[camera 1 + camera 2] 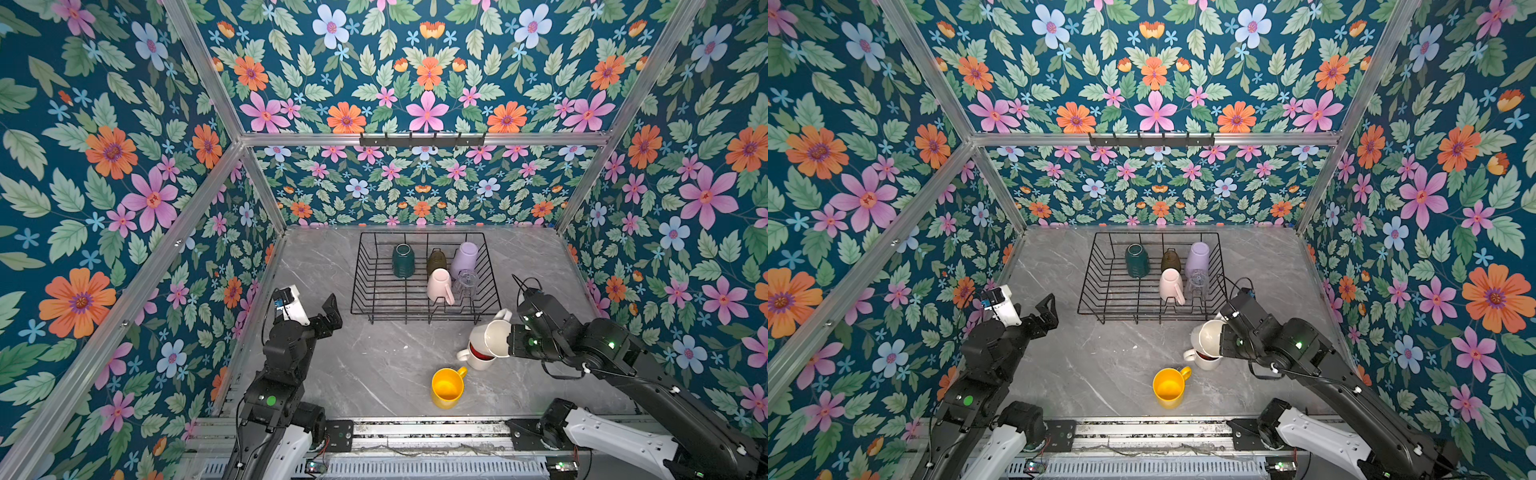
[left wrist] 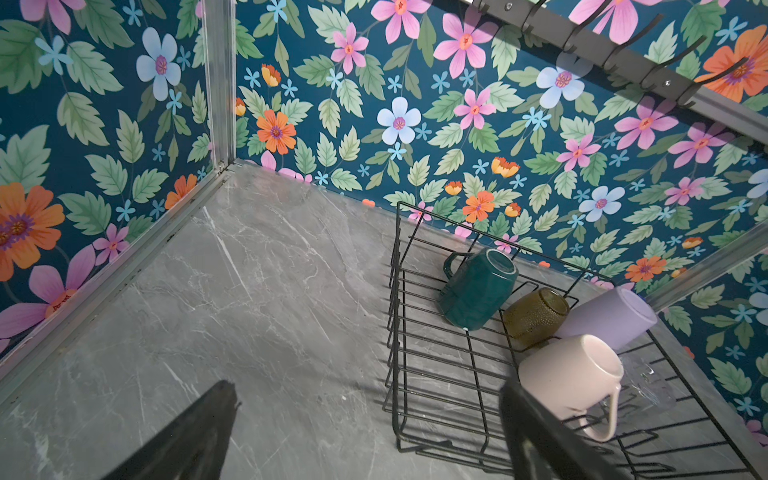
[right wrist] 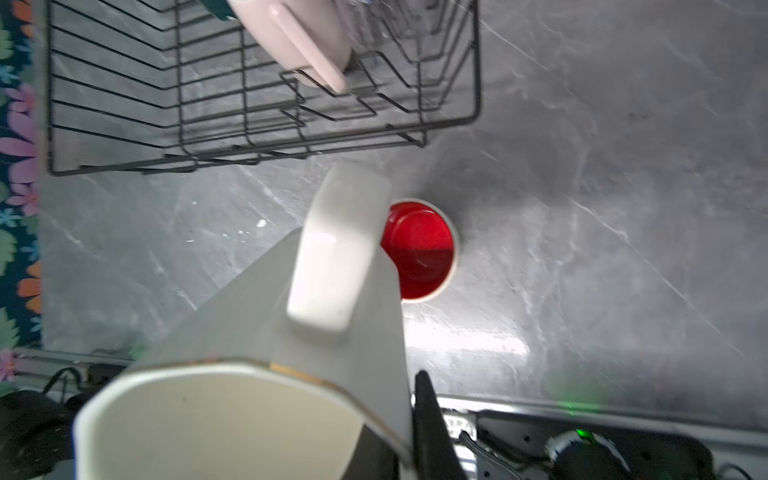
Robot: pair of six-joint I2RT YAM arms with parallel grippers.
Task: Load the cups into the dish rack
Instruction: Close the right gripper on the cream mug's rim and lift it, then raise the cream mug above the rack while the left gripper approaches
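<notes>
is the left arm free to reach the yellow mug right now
Likely yes: the left gripper is open and empty, and the yellow mug stands alone on the table with nothing between them.

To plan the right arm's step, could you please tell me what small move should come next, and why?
Probably carry the white mug over the dish rack's near rim, toward the bare wires left of the pale pink mug. The right gripper is shut on it, tilted, outside the rack above the red-lined mug.
</notes>
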